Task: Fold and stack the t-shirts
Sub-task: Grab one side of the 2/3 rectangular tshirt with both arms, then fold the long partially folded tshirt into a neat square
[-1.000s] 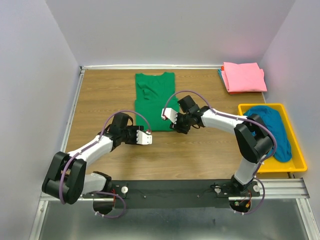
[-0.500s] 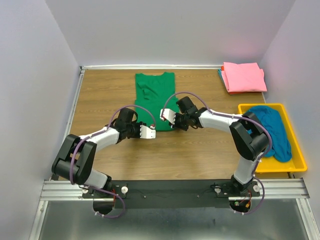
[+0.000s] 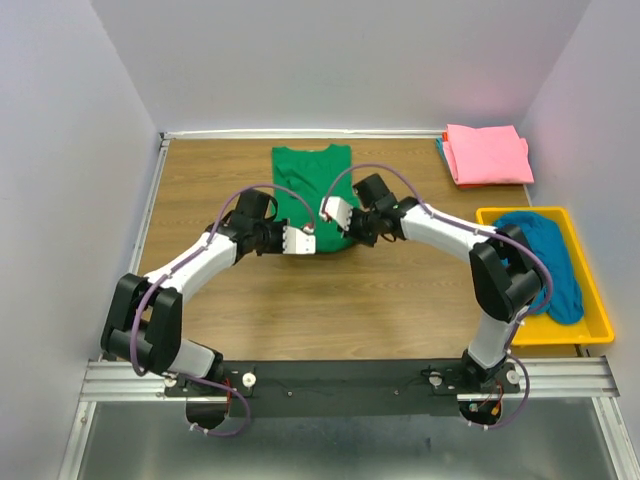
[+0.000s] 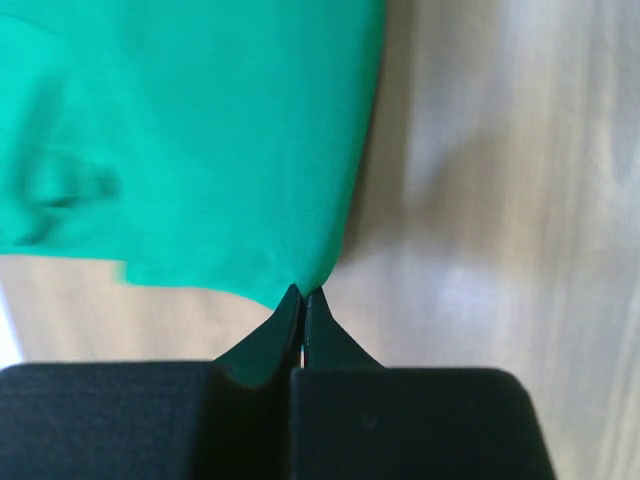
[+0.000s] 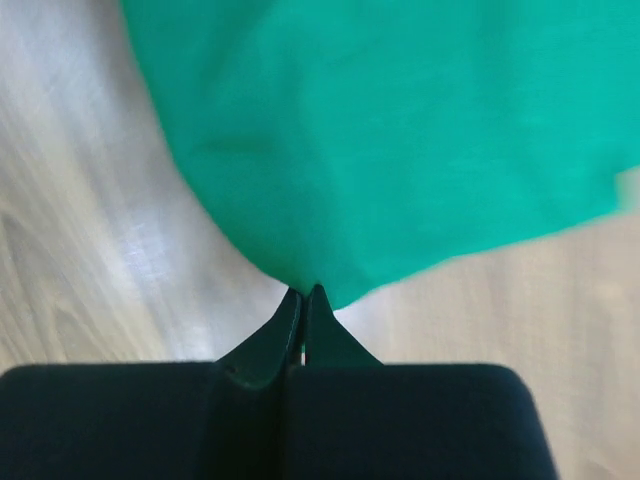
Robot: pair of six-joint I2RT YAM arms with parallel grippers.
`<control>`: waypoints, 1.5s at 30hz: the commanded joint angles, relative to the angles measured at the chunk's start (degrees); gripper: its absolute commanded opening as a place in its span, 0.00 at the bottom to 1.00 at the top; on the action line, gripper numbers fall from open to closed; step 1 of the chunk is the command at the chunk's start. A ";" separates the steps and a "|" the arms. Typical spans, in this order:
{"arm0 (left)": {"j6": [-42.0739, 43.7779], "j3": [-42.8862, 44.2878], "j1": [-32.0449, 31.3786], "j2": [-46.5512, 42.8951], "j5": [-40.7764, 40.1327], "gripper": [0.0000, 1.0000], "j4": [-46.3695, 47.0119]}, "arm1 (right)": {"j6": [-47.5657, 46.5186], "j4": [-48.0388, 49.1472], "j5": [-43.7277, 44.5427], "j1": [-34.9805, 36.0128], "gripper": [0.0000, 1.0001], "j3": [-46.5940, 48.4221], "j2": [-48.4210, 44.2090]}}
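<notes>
Now | plain green short-sleeved fabric t-shirt: spread on wooden tabletop | left gripper: clamped on its near left hem corner | right gripper: clamped on its near right hem corner

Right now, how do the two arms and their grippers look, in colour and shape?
Both arms match: the left arm and right arm have white sections between bulky black joints, with a purple cable looping above each. The left gripper and right gripper have black fingers tapering to thin points.
</notes>
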 commanded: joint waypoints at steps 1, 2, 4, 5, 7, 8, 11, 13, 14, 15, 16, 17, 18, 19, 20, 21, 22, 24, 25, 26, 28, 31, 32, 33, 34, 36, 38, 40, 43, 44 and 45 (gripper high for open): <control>-1.15 7.54 0.94 -3.11 4.27 0.00 -8.03 | 2.16 -7.82 -1.22 -2.65 0.01 9.47 -2.36; -1.41 8.69 1.21 -3.20 4.36 0.00 -8.57 | 2.08 -10.28 -1.31 -2.91 0.01 12.45 -2.10; -1.76 11.51 1.65 -3.11 4.45 0.00 -10.14 | 1.81 -13.18 -1.14 -3.62 0.01 14.93 -2.27; -1.76 12.21 1.65 -3.11 4.28 0.00 -10.76 | 1.81 -13.81 -1.05 -3.71 0.01 15.73 -2.45; -1.59 13.88 1.65 -3.37 4.54 0.00 -13.05 | 1.55 -15.83 -1.31 -3.88 0.01 16.96 -3.32; -0.98 14.67 1.65 -3.81 4.89 0.00 -14.19 | 1.46 -16.53 -1.48 -3.88 0.01 16.79 -4.55; -0.53 15.29 1.65 -5.91 6.64 0.00 -19.46 | 1.90 -19.87 -3.41 -3.88 0.00 15.56 -7.01; -0.36 14.51 1.30 -8.63 8.48 0.00 -22.96 | 3.21 -23.11 -5.86 -3.80 0.01 13.99 -9.91; -0.45 13.81 1.30 -8.65 8.93 0.00 -23.94 | 4.00 -24.26 -5.88 -3.80 0.00 13.45 -10.97; -0.62 11.89 0.34 -11.35 9.02 0.00 -24.56 | 5.14 -25.14 -7.79 -3.71 0.01 12.75 -12.11; -1.67 10.91 -0.19 -13.03 9.11 0.00 -25.26 | 6.46 -27.33 -9.03 -3.80 0.01 11.27 -14.47; -1.94 10.03 -1.50 -16.18 9.20 0.00 -25.97 | 6.82 -28.39 -11.48 -3.36 0.01 10.29 -15.88; -2.11 8.89 -2.03 -17.86 10.41 0.00 -27.80 | 7.43 -29.10 -12.20 -2.92 0.01 9.33 -19.03; -2.38 8.62 -2.47 -19.18 11.30 0.00 -29.12 | 8.22 -30.50 -12.82 -2.40 0.01 8.45 -20.54; -3.16 8.70 -2.91 -21.37 12.18 0.00 -30.53 | 8.58 -31.38 -13.61 -1.52 0.00 7.31 -21.77; -3.61 9.05 -3.53 -22.18 13.66 0.00 -32.81 | 9.10 -32.61 -14.05 -0.38 0.01 7.12 -23.79; -4.65 9.58 -3.53 -22.71 14.11 0.00 -33.35 | 9.89 -33.06 -14.66 -0.37 0.01 7.29 -23.81; -7.99 12.03 -3.53 -22.54 14.03 0.00 -34.23 | 11.57 -34.55 -14.93 -0.37 0.01 9.30 -23.72; -8.44 13.26 -3.45 -20.88 13.68 0.00 -34.67 | 11.22 -34.73 -13.54 -0.37 0.01 10.10 -22.33; -9.05 14.49 -3.45 -19.82 13.16 0.00 -34.59 | 10.52 -34.82 -13.09 -0.98 0.01 11.50 -21.53; -9.50 17.75 -3.27 -17.45 12.28 0.00 -33.02 | 8.50 -34.65 -13.17 -2.21 0.00 13.26 -19.34; -8.19 21.18 -1.96 -11.48 11.40 0.00 -30.38 | 4.38 -34.65 -14.05 -5.37 0.01 18.26 -12.58; -7.40 21.88 -0.82 -7.89 11.39 0.00 -30.11 | 3.32 -34.65 -14.31 -6.25 0.01 19.24 -11.08; -7.04 22.93 -0.11 -6.03 11.39 0.00 -29.41 | 2.09 -34.56 -13.97 -7.30 0.00 19.86 -7.76; -6.52 23.46 0.68 -4.01 11.22 0.00 -27.66 | 0.86 -34.47 -13.79 -7.83 0.01 21.43 -5.98; -5.98 25.13 3.13 1.96 11.13 0.00 -26.07 | -1.61 -34.30 -14.83 -10.11 0.00 22.93 -2.29; -6.86 26.36 4.54 6.18 9.99 0.00 -22.73 | -2.49 -33.59 -16.33 -11.52 0.01 25.48 3.33; -8.35 28.90 6.13 12.60 9.63 0.00 -19.84 | -2.76 -32.98 -17.30 -12.93 0.01 27.24 6.93; -10.46 31.81 7.62 19.02 10.25 0.00 -16.24 | -3.46 -30.78 -17.13 -13.90 0.01 30.14 12.74; -10.90 32.34 7.63 21.56 10.34 0.00 -15.44 | -3.55 -29.65 -17.13 -14.08 0.00 31.63 15.71; -11.25 33.13 7.63 22.72 10.25 0.00 -14.64 | -3.46 -29.55 -17.13 -14.08 0.00 32.60 17.05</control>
